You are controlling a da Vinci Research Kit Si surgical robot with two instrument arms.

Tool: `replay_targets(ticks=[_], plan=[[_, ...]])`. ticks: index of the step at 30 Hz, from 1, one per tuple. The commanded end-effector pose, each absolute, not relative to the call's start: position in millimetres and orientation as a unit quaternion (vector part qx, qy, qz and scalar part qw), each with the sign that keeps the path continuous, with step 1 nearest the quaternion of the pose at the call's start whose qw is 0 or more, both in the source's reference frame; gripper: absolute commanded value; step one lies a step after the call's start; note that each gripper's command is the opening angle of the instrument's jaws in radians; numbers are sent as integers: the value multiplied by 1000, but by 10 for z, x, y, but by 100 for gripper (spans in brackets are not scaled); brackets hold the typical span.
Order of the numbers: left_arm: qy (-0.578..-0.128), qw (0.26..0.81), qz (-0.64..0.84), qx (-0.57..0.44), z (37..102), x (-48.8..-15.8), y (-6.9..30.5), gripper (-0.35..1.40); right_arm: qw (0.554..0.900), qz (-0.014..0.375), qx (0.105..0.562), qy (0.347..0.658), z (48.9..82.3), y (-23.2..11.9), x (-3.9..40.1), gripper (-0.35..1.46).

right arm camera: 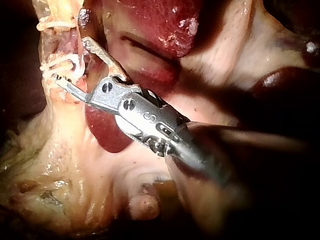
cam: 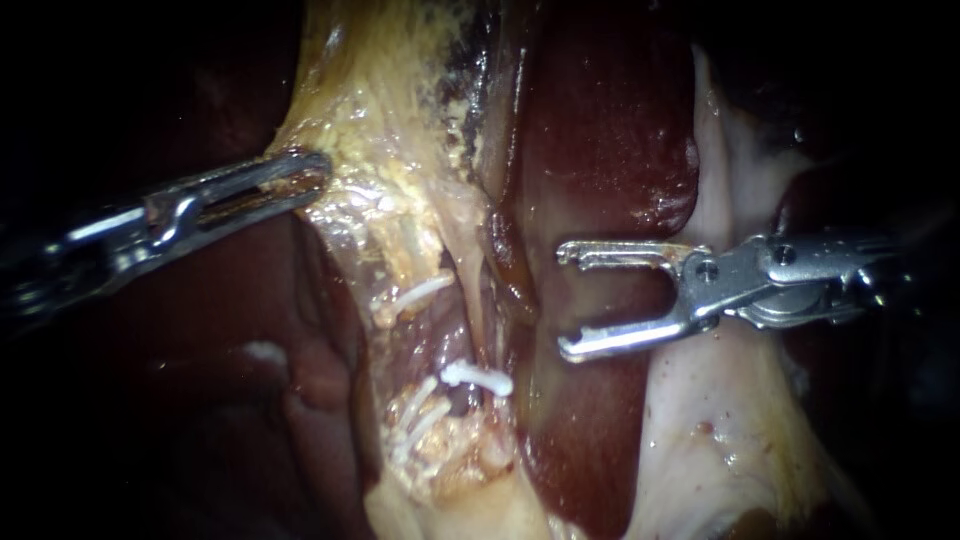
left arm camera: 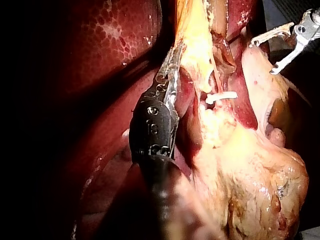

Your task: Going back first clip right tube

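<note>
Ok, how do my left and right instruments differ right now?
The left instrument has its jaws shut on yellow tissue; the right instrument has its jaws wide open and empty. The left pulls at the tissue's edge; the right hangs in front of the liver, with a gap to the clips in the endoscope view. Both are metal with two jaws.

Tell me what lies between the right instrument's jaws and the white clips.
Endoscope view: a bare strip of dark red liver lies between right instrument and clips; the jaws are open.
</note>
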State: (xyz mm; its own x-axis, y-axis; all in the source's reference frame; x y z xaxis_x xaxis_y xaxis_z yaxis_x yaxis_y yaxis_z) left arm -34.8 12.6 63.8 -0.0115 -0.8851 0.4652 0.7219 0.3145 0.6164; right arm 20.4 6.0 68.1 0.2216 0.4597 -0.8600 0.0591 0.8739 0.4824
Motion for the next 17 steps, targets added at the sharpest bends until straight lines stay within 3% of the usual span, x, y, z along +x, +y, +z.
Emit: replay_targets(ticks=[1, 17], plan=[[-414, 697, -577, 100, 640, -351, 126, -35, 753, 130, 211, 610, 682, 63, 203, 60], [-416, 696, -575, 105, 642, -371, 128, -35, 753, 114, 205, 615, 680, 63, 201, 60]])
